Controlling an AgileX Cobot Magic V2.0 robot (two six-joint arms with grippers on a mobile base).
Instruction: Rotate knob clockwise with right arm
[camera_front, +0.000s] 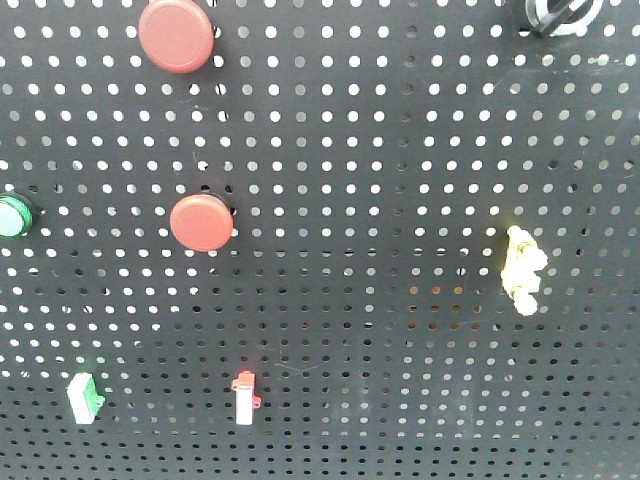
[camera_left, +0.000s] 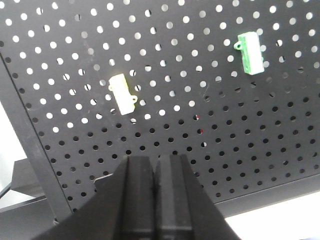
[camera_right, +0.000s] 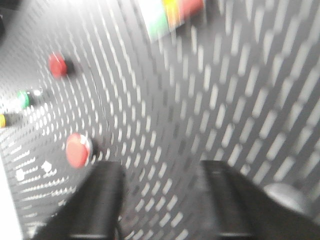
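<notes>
The knob (camera_front: 560, 14), white with a black bar, sits on the black pegboard (camera_front: 380, 150) at the top right edge of the front view, partly cut off. Neither gripper shows in that view. In the blurred right wrist view, my right gripper (camera_right: 162, 172) is open and empty, with its fingers close in front of the pegboard (camera_right: 200, 100). A grey rounded shape (camera_right: 287, 197) lies just right of the right finger; I cannot tell what it is. My left gripper (camera_left: 155, 160) is shut and empty, below the pegboard (camera_left: 165, 120).
The board carries two red buttons (camera_front: 177, 35) (camera_front: 202, 222), a green button (camera_front: 10, 217), a yellow part (camera_front: 523, 268), a green-white switch (camera_front: 85, 396) and a red-white switch (camera_front: 244, 397). The left wrist view shows a pale yellow switch (camera_left: 123, 93) and a green switch (camera_left: 250, 52).
</notes>
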